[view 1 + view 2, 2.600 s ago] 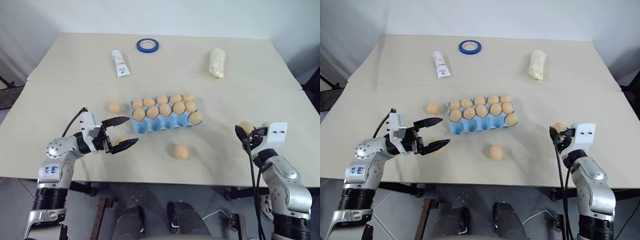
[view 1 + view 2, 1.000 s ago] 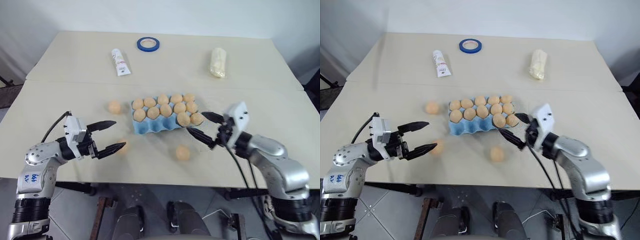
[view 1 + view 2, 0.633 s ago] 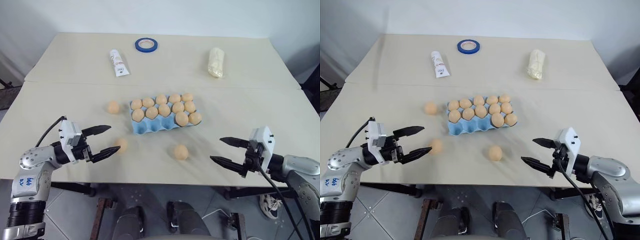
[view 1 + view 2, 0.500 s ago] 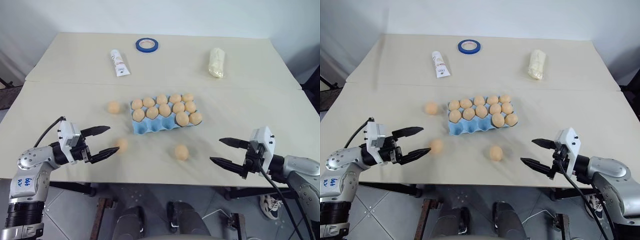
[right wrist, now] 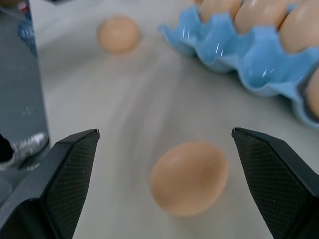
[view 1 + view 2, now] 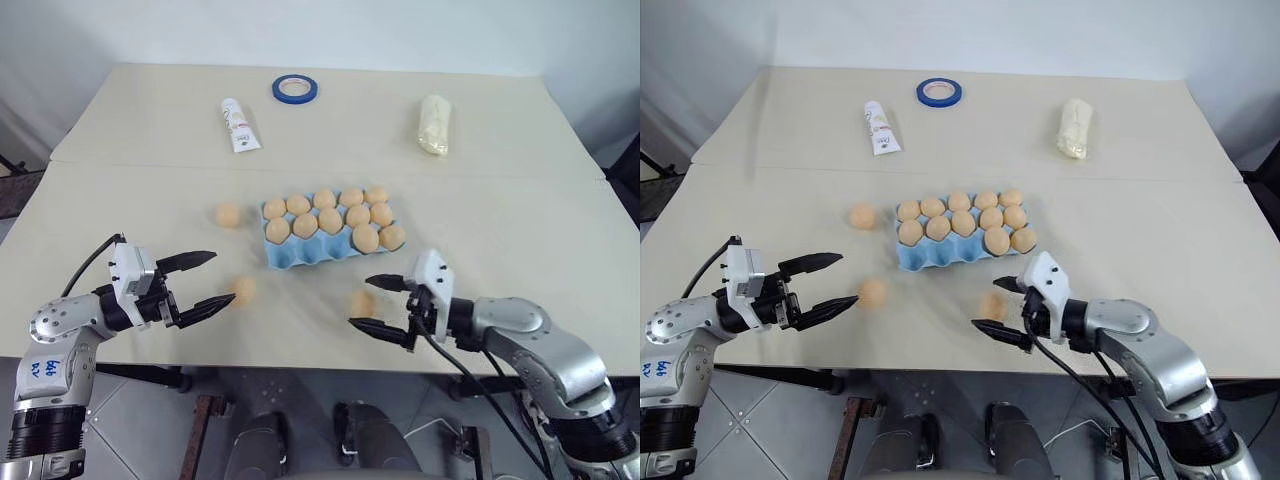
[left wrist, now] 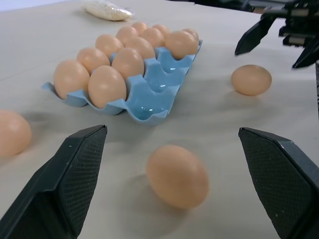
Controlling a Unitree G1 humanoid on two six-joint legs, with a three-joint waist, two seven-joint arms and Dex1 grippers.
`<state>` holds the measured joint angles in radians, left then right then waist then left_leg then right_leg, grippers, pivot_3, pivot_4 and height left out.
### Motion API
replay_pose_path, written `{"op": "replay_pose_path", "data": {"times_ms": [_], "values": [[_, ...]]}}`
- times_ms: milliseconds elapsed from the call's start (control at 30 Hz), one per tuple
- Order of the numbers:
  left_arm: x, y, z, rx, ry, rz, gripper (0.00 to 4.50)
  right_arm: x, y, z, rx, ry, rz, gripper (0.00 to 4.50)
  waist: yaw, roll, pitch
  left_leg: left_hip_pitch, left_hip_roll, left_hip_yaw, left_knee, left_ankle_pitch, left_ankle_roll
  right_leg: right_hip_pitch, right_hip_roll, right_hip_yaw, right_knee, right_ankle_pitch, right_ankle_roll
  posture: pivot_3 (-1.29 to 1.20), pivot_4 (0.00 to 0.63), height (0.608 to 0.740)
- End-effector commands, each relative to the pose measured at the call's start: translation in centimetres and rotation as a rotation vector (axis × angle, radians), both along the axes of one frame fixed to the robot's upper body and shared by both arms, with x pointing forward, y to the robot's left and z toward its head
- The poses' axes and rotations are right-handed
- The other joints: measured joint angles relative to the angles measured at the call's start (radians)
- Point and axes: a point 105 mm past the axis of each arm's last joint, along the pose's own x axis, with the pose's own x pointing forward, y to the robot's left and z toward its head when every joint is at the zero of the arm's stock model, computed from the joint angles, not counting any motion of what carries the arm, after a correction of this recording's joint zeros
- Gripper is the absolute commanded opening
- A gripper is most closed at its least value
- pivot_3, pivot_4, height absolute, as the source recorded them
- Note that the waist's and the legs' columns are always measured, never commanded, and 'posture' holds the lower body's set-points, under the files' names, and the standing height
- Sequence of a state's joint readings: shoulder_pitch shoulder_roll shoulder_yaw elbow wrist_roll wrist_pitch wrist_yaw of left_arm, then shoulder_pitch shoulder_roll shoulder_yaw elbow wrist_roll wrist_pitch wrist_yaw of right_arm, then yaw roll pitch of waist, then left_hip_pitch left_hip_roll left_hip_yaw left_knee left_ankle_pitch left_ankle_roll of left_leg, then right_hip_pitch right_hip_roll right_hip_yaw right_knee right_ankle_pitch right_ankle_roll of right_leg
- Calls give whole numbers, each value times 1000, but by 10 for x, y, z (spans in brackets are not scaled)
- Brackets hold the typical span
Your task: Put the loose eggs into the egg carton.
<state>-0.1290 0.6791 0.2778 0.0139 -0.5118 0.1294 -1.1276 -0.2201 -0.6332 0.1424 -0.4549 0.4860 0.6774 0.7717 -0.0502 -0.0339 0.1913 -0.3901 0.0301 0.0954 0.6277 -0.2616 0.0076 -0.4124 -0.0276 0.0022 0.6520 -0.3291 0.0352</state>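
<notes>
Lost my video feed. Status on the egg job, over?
Both grippers open, empty: left gripper, right gripper. Each lines up on a loose egg; third left of egg carton. Nothing in the way.

Head stereo pair: high, looking forward and down over whole counter (image 6: 520, 220); both eyes share same scene, slight sideways offset.
Left wrist view: low, near counter surface, facing along left hand (image 7: 174, 184) toward egg carton (image 7: 149, 94); one loose egg (image 7: 178, 175) close.
Right wrist view: very low, very close, facing along right hand (image 5: 164, 179); another loose egg (image 5: 189, 177) near lens.
Shared by all views: egg carton, loose eggs.
</notes>
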Motion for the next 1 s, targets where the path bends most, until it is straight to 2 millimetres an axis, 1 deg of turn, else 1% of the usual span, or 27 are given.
{"op": "replay_pose_path", "data": {"times_ms": [33,200,233,300,467,533,633,667,767,867,933,1000], "values": [[-4,3,11,1,-50,6,4500,5,3,-9,-66,-24,7,4459,0,0,0,0,0,0,0,0,0,0,0,0,0,0,0,0,150,740],[-7,5,11,3,-54,20,4500,9,2,-19,-117,-21,11,4459,0,0,0,0,0,0,0,0,0,0,0,0,0,0,-1,0,150,740],[-7,5,11,2,-55,21,4500,10,2,-19,-119,-29,12,4293,0,0,0,0,0,0,0,0,0,0,0,0,0,0,-1,0,150,740],[-7,5,11,2,-55,23,4500,11,3,-18,-113,-43,14,3839,-3,0,0,0,0,0,0,0,0,0,0,0,0,0,-1,0,150,740],[-9,3,10,-3,-57,28,4500,15,5,-5,-75,-80,-6,2144,-3,0,0,0,0,0,0,0,0,0,0,0,0,0,-1,0,150,740],[-8,3,10,-3,-58,29,4500,15,4,2,-56,-99,-9,1866,-2,0,0,0,0,0,0,0,0,0,0,0,0,0,-1,0,150,740],[-8,3,11,-5,-60,31,4500,17,3,16,-25,-124,-23,1691,-2,0,0,0,0,0,0,0,0,0,0,0,0,0,-1,0,150,740],[-8,3,11,-6,-60,31,4500,20,4,24,-6,-144,-34,1659,-2,0,0,0,0,0,0,0,0,0,0,0,0,0,-1,0,150,740],[-7,3,11,-7,-60,30,4500,34,10,47,57,-185,-77,1647,-9,0,0,0,0,0,0,0,0,0,0,0,1,0,-1,0,150,740],[-5,1,11,-9,-62,30,4500,49,21,60,98,-223,-104,1647,-7,0,0,1,0,0,0,0,-1,0,0,-1,2,-1,-1,0,150,740],[-4,0,11,-11,-64,30,4500,59,27,65,112,-238,-122,1647,-6,0,0,1,0,-1,0,0,-1,0,0,-1,2,-1,-1,0,150,740],[-4,0,12,-12,-66,30,4500,68,35,61,92,-246,-127,1647,-6,0,0,1,0,0,0,0,-1,0,0,-1,1,-1,-1,0,150,740]]}}
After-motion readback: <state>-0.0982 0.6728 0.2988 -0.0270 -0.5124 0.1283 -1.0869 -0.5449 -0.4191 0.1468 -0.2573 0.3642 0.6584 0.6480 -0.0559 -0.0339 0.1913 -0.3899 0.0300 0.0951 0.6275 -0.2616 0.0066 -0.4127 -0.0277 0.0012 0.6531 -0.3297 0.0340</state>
